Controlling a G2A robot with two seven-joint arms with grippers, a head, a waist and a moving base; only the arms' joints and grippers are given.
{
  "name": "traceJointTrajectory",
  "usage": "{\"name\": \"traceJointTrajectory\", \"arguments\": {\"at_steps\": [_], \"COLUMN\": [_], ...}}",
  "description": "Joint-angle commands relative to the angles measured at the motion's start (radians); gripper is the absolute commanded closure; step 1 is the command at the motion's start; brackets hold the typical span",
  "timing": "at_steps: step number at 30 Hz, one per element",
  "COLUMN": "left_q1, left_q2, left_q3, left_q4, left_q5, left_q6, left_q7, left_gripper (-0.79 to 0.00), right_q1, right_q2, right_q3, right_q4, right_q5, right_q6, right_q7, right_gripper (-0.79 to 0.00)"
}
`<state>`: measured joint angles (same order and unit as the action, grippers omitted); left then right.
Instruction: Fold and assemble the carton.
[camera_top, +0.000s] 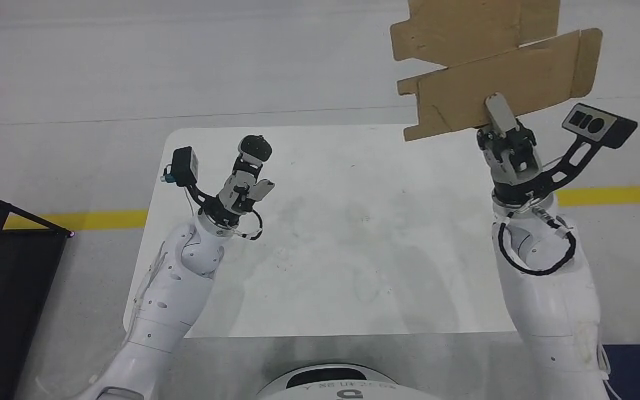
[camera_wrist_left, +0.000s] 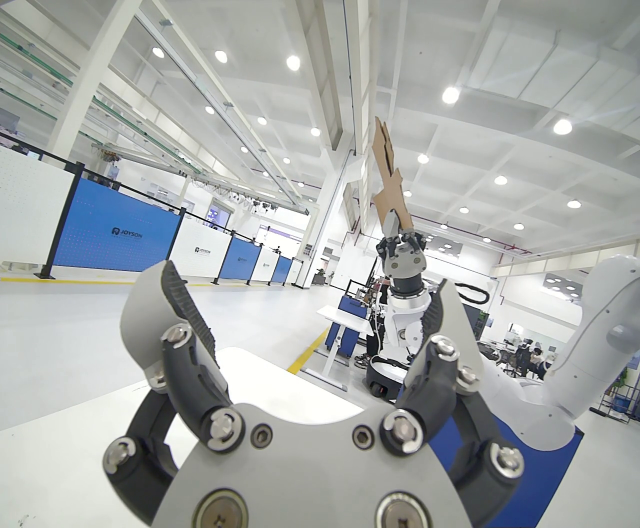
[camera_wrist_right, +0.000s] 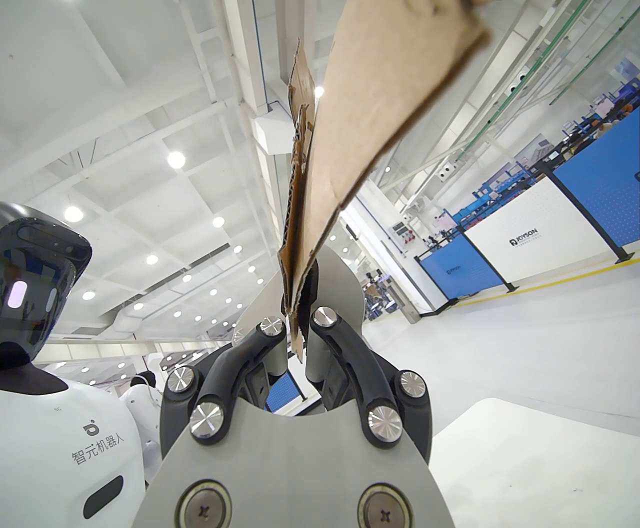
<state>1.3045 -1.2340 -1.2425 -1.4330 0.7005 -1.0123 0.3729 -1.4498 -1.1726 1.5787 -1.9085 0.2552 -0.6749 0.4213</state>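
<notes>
Here, the right gripper (camera_wrist_right: 298, 300) clamps the lower edge of a flat, unfolded cardboard carton (camera_top: 500, 60), raised upright near the white table's (camera_top: 350, 250) far right corner, while the left gripper (camera_wrist_left: 306, 287) gapes empty.

The table (camera_top: 330, 270) is a plain white one with rounded corners, and its matte top has a few faint grey scuffs around the middle. It's sitting on a pale grey floor (camera_top: 200, 70), with a yellow line (camera_top: 100, 217) on the floor coming out past both sides.
</notes>
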Motion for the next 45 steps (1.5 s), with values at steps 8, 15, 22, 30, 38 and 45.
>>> {"name": "traceJointTrajectory", "arguments": {"at_steps": [8, 15, 22, 30, 38, 45], "left_q1": [0.0, 0.002, -0.106, -0.296, -0.404, -0.45], "left_q2": [0.0, 0.0, 0.013, 0.077, 0.118, 0.14], "left_q3": [0.0, -0.014, 0.028, 0.148, 0.301, 0.362], "left_q4": [0.0, -0.016, 0.038, 0.051, 0.013, 0.056], "left_q5": [0.0, 0.002, -0.142, -0.331, -0.498, -0.587], "left_q6": [0.0, 0.031, 0.0, 0.0, 0.0, 0.0], "left_q7": [0.0, -0.006, -0.168, -0.604, -0.815, -0.912], "left_gripper": [-0.785, -0.785, -0.785, -0.785, -0.702, -0.785], "right_q1": [-0.002, -0.019, -0.004, 0.033, 0.044, 0.04], "right_q2": [0.042, 0.05, 0.063, 0.087, 0.101, 0.117], "right_q3": [0.054, 0.076, 0.043, -0.037, -0.041, 0.006], "right_q4": [-0.023, -0.053, -0.085, -0.145, -0.141, -0.104], "right_q5": [-0.266, -0.308, -0.446, -0.585, -0.5, -0.403], "right_q6": [0.13, 0.15, 0.178, 0.228, 0.226, 0.209], "right_q7": [0.447, 0.487, 0.616, 0.864, 0.871, 0.878], "right_gripper": [0.0, 0.0, 0.0, 0.0, 0.0, 0.0]}}
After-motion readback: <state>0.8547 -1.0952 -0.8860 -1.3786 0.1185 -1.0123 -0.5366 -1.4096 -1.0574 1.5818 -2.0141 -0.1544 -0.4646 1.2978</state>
